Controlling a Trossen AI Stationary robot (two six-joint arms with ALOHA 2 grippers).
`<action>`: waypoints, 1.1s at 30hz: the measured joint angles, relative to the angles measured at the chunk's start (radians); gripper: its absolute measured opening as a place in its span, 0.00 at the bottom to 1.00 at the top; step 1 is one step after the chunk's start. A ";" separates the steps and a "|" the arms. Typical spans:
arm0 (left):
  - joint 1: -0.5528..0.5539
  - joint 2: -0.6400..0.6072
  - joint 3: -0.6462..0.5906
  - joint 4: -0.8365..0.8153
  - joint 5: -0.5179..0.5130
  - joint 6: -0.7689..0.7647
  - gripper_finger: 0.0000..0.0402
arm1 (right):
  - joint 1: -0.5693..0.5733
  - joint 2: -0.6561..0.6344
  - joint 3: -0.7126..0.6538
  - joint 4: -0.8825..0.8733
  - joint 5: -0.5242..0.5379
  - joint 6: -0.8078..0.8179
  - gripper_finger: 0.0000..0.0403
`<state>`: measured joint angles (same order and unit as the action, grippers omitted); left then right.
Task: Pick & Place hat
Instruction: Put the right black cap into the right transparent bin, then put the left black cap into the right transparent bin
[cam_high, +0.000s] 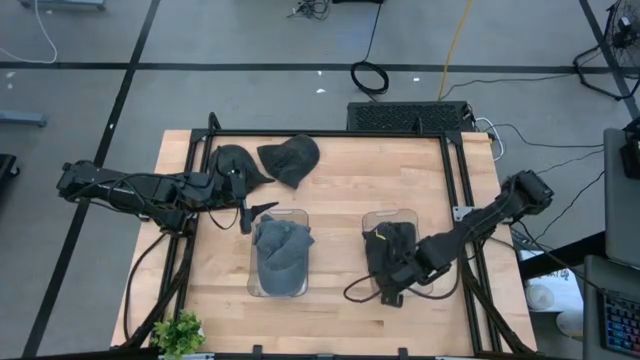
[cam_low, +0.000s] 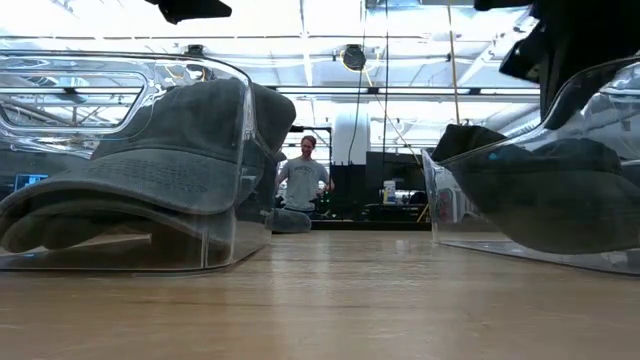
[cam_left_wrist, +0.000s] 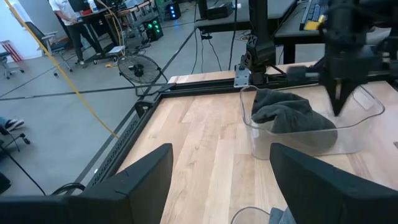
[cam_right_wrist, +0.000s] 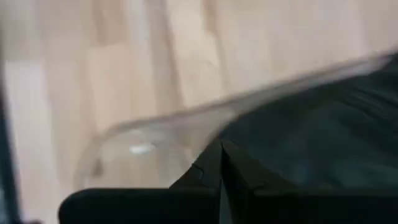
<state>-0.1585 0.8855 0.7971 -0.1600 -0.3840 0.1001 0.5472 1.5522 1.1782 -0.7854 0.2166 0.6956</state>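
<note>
Two clear bins stand on the table. The left bin (cam_high: 279, 262) holds a grey hat (cam_low: 170, 150), and the right bin (cam_high: 392, 250) holds a black hat (cam_left_wrist: 287, 115). Two more black hats (cam_high: 235, 163) (cam_high: 291, 158) lie flat on the wood near the far left corner. My left gripper (cam_high: 258, 212) hovers open just beyond the left bin's far end, its fingers pointing toward the table's right. My right gripper (cam_right_wrist: 221, 163) is shut above the right bin's near end (cam_high: 388, 288), with the black hat close beside its tips; no cloth shows between the fingers.
A black metal frame (cam_high: 330, 133) runs round the table's edges. A small green plant (cam_high: 180, 332) sits at the near left corner. Bare wood (cam_high: 335, 250) lies between the two bins. A person (cam_low: 303, 180) stands in the room far behind the table.
</note>
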 joint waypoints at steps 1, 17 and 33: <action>0.000 0.000 0.000 0.000 0.000 0.000 0.68 | 0.000 -0.008 0.000 -0.016 0.007 0.001 0.00; 0.000 0.000 0.000 0.000 0.000 0.000 0.69 | -0.068 -0.010 -0.272 0.169 -0.087 0.054 0.00; 0.000 0.000 0.000 0.000 0.000 0.000 0.71 | -0.014 -0.145 -0.162 0.229 0.053 0.026 0.00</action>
<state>-0.1589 0.8852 0.7967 -0.1600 -0.3840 0.1001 0.5336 1.4074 1.0158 -0.5566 0.2693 0.7215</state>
